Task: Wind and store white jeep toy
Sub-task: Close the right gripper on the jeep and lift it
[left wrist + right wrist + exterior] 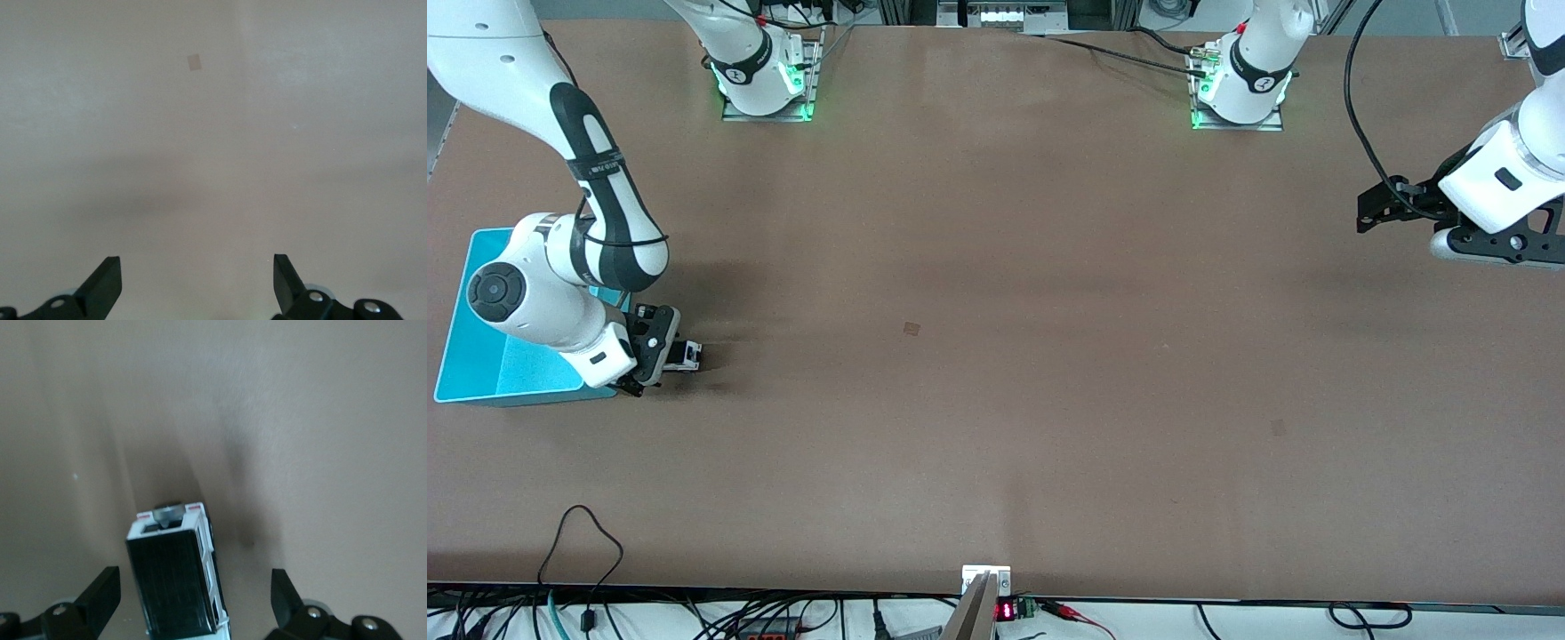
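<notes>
White plastic w/ a black roof panel: that's the white jeep toy, sitting on the brown worktop close to the edge at the right arm's end, just beside the cyan bin, a bit nearer the front edge than mid-depth. Right pincer is down low at the toy, fingers spread wide; in the right wrist view the jeep lies lengthwise between the two fingertips w/ clear gaps on both sides, so nothing is gripped yet. Left pincer hangs high over the worktop at the left arm's end, also spread open, nothing in it; that arm is just waiting.

My read on handling: the toy looks tiny, hard-shelled and v. light, prob. slick on its glossy sides, and it's on wheels so it'll roll if nudged along its length. Best hold, I'd say, is across the flat side walls at mid-body, squeezing square so it doesn't twist or squirt out. Winding prob. means pressing down & dragging it backward, so the grip needs to sit low enough to keep the wheels on the worktop. The bin is close by, so storing should be a short lift.
</notes>
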Controlling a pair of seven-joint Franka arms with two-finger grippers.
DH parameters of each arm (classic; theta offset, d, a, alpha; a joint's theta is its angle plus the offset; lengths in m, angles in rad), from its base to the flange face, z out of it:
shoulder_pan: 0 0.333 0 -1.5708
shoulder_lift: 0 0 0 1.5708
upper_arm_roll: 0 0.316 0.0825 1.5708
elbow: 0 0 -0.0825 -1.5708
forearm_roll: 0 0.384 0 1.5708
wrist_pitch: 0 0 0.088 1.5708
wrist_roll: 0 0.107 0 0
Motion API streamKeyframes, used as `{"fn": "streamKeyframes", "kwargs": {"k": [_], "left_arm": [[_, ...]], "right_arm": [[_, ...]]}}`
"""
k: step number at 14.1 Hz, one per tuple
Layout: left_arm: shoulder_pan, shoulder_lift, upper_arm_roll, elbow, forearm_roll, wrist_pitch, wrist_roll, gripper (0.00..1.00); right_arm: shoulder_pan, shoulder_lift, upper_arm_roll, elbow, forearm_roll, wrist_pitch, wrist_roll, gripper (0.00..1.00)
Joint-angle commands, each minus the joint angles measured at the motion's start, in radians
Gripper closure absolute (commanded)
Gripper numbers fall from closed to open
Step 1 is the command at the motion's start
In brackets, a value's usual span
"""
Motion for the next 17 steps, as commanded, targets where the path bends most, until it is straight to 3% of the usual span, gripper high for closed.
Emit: {"fn": "streamKeyframes", "kwargs": {"k": [1,4,6,8,17], "left_arm": [[-0.003,-0.019,0.001,-0.01,-0.014,0.005,0.002,0.0],[-0.011,-0.019,0.0,-0.01,-0.014,0.005,0.002,0.0],[-0.012,-0.019,0.0,-0.01,-0.013,0.002,0.002,0.0],[-0.011,-0.019,0.0,-0.008,-0.013,0.002,0.002,0.0],[-0.014,-0.019,-0.002,-0.008,-0.013,0.0,0.002,0.0]], "right_arm": [[-0.031,0.001,0.015,-0.028,-0.008,0.047,-0.037,0.0],[-0.035,0.006,0.013,-0.039,-0.007,0.059,-0.036,0.0],[-0.034,0.006,0.013,-0.041,-0.007,0.038,-0.039,0.69],[-0.035,0.009,0.015,-0.038,-0.001,0.01,-0.034,0.98],[-0.029,-0.052,0.042,0.01,0.007,0.008,-0.031,1.0]]}}
